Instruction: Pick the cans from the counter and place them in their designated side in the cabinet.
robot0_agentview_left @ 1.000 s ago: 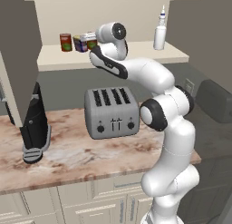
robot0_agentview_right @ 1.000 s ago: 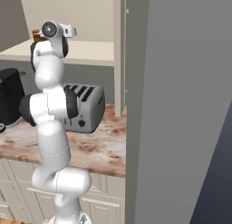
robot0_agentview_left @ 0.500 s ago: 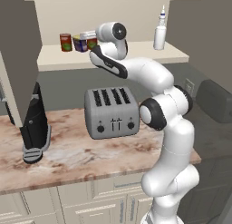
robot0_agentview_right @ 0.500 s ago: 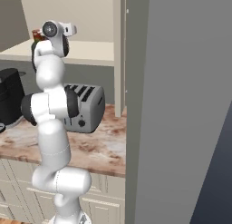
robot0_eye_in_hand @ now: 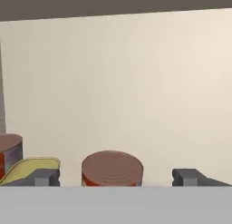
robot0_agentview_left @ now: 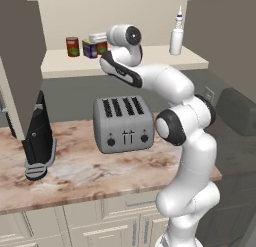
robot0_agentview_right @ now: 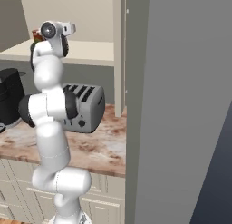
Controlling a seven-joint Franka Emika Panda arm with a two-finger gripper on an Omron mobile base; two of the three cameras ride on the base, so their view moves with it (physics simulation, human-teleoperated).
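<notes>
Cans stood on the cabinet [robot0_agentview_left: 30, 66] shelf toward its left end, a red-brown can [robot0_agentview_left: 73, 46] apart and another can [robot0_eye_in_hand: 112, 168] between the open jaws of the gripper [robot0_eye_in_hand: 115, 177], so the placing looked nearly finished.

Red-brown can [robot0_agentview_left: 73, 46], blue can [robot0_agentview_left: 90, 48], pinkish marbled counter [robot0_agentview_left: 100, 166].
</notes>
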